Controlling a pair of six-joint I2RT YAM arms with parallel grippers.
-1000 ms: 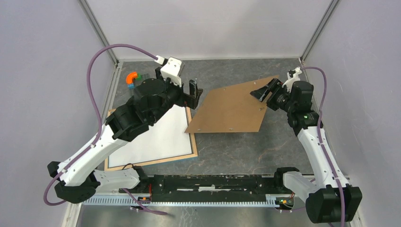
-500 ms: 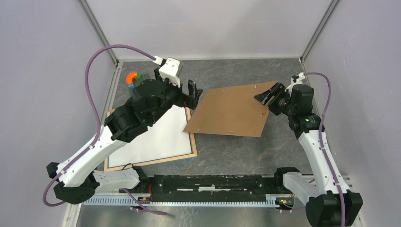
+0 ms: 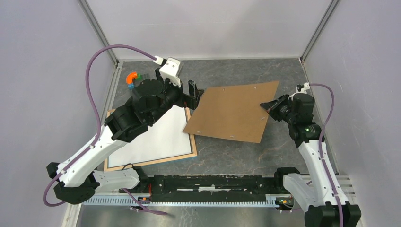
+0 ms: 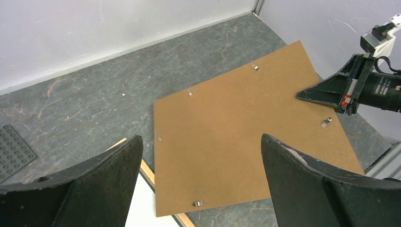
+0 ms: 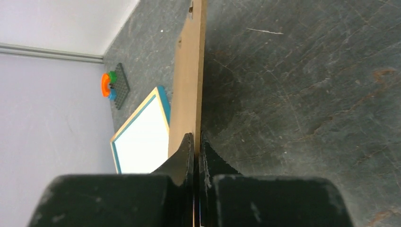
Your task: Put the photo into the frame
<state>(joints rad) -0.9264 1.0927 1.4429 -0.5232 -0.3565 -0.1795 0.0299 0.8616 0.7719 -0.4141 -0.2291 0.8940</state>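
Right gripper (image 3: 265, 105) was pressed together on the right edge of the brown backing board (image 3: 231, 111), its two black fingers (image 5: 182, 153) pinching the thin sheet, which the right wrist camera saw edge-on. That held edge seemed raised well off the dark grey table (image 3: 227, 151), judging by the shadow under it. Small metal tabs (image 4: 255, 67) dotted the upper face of the board. The board's near-left corner lay over the right side of the frame (image 3: 191, 142), which rested flat on the left side of the table, light wood uppermost with a blue outer side showing in the right wrist view. Inside it lay what was probably the photo (image 3: 156, 137), face down, showing only plain white. Left gripper (image 3: 195, 92) hung spread wide above the left end of the board, touching nothing, its arm crossing over the frame. In the far-left corner of the table sat a dark studded plate (image 3: 142, 79) carrying orange, green and blue toy blocks (image 3: 132, 77).
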